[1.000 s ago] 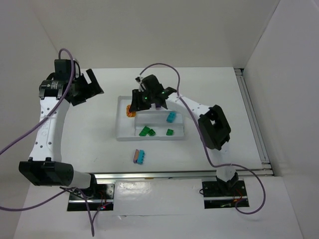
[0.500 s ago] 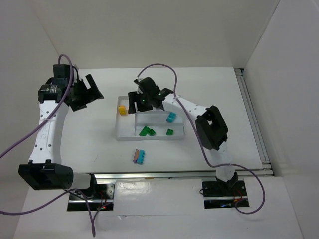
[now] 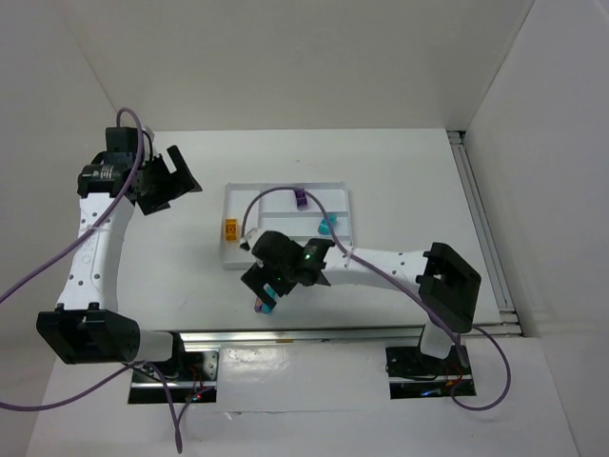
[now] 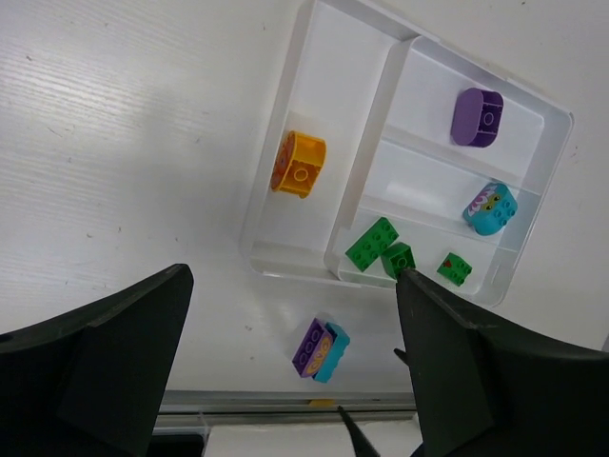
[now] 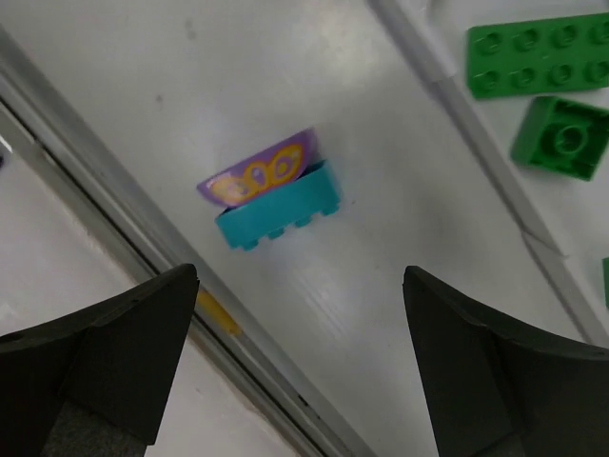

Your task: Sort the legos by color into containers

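Purple-and-cyan stack (image 5: 271,195) lies on the table at six o'clock of the tray (image 4: 333,57), just outside it. Right gripper (image 5: 301,274) hovers above it, jaws spread wide and empty; left gripper (image 4: 293,276) is likewise wide and empty. Pickup looks next: descend, straddle the stack, close.

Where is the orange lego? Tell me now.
In the left wrist view, the orange lego lies alone in the tall narrow left section of the tray, left of the green legos.
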